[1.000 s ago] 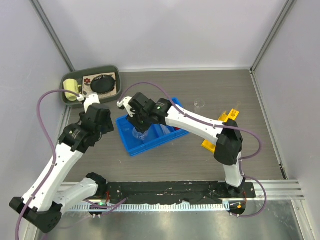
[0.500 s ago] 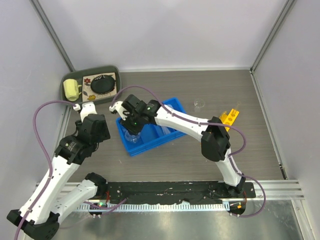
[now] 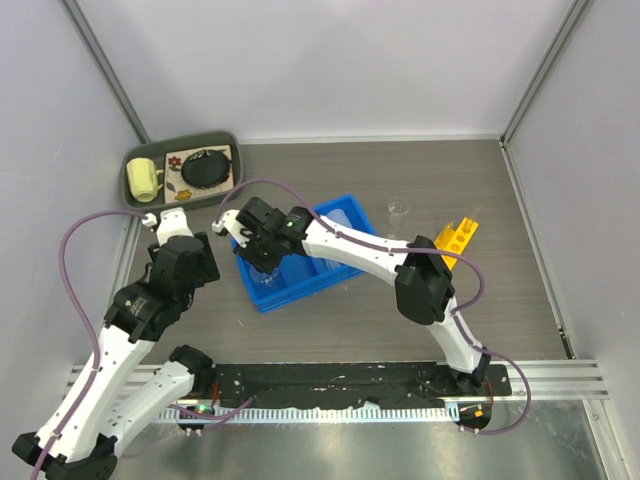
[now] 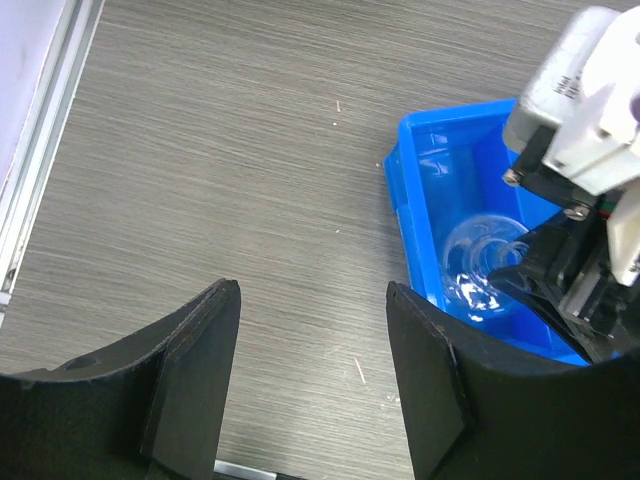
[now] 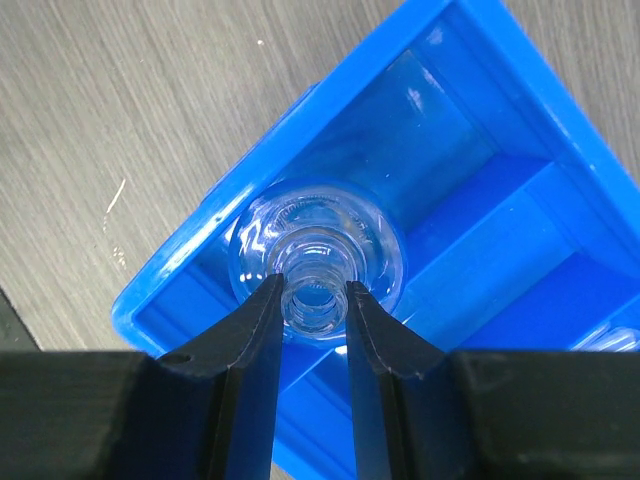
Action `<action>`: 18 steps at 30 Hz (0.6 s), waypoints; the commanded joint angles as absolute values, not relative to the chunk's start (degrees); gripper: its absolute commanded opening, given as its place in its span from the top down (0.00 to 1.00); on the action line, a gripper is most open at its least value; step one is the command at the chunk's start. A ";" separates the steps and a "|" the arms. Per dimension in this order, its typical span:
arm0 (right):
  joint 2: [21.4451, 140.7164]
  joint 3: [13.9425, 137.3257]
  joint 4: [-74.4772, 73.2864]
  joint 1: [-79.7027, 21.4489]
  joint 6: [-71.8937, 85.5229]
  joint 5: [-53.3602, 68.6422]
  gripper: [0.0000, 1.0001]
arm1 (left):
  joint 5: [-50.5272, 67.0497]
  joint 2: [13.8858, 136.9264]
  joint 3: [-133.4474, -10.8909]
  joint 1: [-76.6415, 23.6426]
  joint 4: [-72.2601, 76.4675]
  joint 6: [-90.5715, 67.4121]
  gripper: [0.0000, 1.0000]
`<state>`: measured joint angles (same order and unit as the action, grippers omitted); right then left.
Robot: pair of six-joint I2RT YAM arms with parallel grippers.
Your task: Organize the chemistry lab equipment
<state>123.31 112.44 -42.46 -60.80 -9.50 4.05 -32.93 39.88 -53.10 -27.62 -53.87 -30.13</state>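
While the right gripper (image 5: 312, 290) pinches a clear glass flask (image 5: 322, 225) by its neck, the left gripper (image 4: 310, 300) hangs with jaws apart, holding nothing.

Top view: on the table (image 3: 480, 310) are one blue divided bin (image 3: 290, 290), one small clear beaker (image 3: 399, 208) well apart to its right, one yellow rack (image 3: 455, 238) partly under the right arm, and one dark tray (image 3: 237, 165) carrying one yellow mug (image 3: 143, 180) and one round black object (image 3: 207, 168); the flask hardly shows. Left wrist view: the flask's round body sits in the bin's end compartment. Right wrist view: looking down the open neck, the jaws are closed on either side of it, the transparent belly below.
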 commanded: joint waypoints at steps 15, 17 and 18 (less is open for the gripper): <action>129.46 121.64 -38.14 -61.17 -8.79 -1.49 0.62 | -30.24 40.25 -51.68 -27.33 -49.40 -28.48 0.36; 128.94 121.99 -38.32 -61.17 -8.35 -1.41 0.55 | -30.15 40.25 -51.77 -27.33 -49.22 -28.48 0.36; 128.59 121.99 -38.41 -61.17 -8.18 -1.41 0.48 | -30.06 40.34 -51.68 -27.33 -49.22 -28.39 0.36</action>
<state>129.93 118.43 -40.77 -60.77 -9.04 -0.73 -30.35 40.25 -51.90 -27.62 -52.05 -29.39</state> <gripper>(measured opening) 0.428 0.642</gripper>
